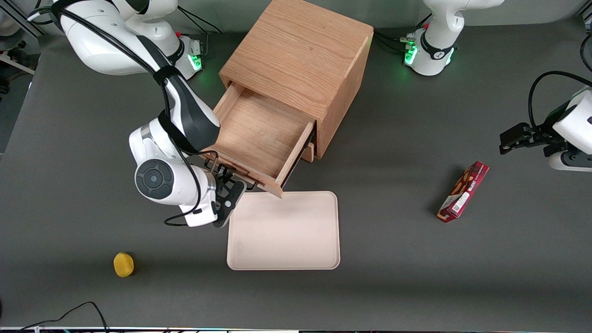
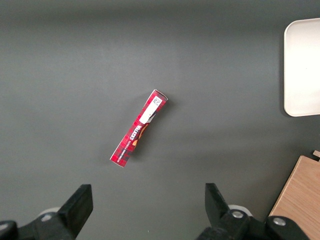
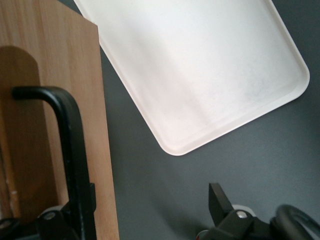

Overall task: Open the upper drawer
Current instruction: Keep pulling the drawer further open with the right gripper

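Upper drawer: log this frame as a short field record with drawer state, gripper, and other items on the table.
upper drawer: pulled well out of the wooden cabinet, plain wood interior empty
handle: black bar on the drawer front
gripper: at the drawer front, open, one finger beside the handle
tray: beige, empty, in front of the drawer
snack box: red, toward the parked arm's end
yellow object: nearer the front camera, toward the working arm's end

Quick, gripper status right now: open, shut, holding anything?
Gripper: at the upper drawer front, fingers open on either side of the black handle, not clamped on it. Drawer is pulled well out.
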`<state>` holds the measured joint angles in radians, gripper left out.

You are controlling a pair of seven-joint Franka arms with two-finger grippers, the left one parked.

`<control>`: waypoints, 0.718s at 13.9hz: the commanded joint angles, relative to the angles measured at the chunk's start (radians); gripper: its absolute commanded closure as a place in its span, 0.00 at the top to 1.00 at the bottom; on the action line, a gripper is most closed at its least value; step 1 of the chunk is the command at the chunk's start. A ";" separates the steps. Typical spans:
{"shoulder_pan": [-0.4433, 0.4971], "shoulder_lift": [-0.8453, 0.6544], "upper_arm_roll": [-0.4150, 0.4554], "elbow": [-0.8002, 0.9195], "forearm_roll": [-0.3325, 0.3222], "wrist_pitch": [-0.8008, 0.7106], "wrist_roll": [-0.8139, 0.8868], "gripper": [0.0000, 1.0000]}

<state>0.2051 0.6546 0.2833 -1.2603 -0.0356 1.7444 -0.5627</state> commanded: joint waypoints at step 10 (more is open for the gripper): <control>0.053 0.049 -0.090 0.124 -0.024 -0.028 -0.040 1.00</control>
<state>0.2396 0.6749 0.2267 -1.1963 -0.0388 1.7428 -0.5688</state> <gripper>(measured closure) 0.000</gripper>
